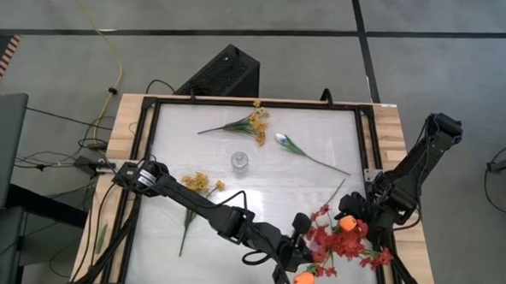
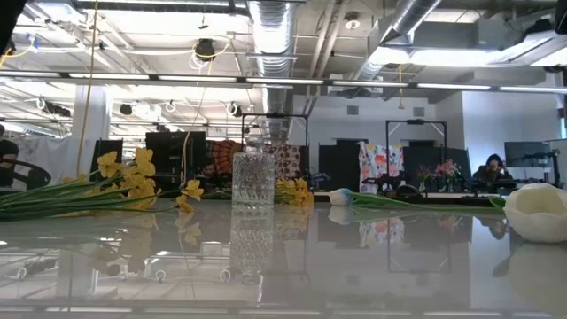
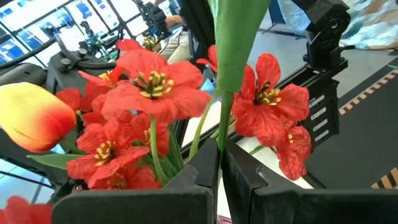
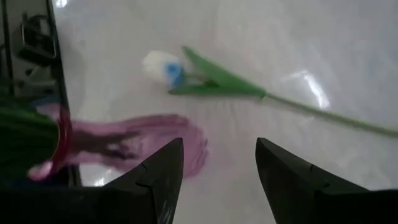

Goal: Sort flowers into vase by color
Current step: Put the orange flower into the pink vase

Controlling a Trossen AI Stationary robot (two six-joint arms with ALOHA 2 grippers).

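My left gripper (image 1: 307, 247) reaches to the table's near right and is shut on an orange tulip's stem, and red blossoms (image 3: 155, 87) fill the left wrist view. Another orange tulip bud sits among the red sprays. My right gripper (image 4: 217, 180) hovers open at the right side (image 1: 359, 208), beside a pink vase of red flowers. A white tulip (image 4: 163, 66) lies on its side ahead of it. A cut-glass vase (image 1: 239, 161) stands upright mid-table (image 2: 253, 182). Yellow sprays lie at the far middle (image 1: 254, 121) and the near left (image 1: 200, 184). My left gripper pinches the thin green stem (image 3: 219, 140) of the orange tulip between its two fingers (image 3: 193, 180). The fingers lie nearly level and cross the stem. The stem rises from them into a broad green leaf (image 3: 239, 37), with red blossoms on both sides. Whether the tulip rests on the table I cannot tell.
The table has a raised black frame (image 1: 152, 103) along its wooden edges. A white rounded bud (image 2: 539, 211) sits close to the low camera at the right. Bare white table shows between the vase and the near edge (image 1: 230, 269).
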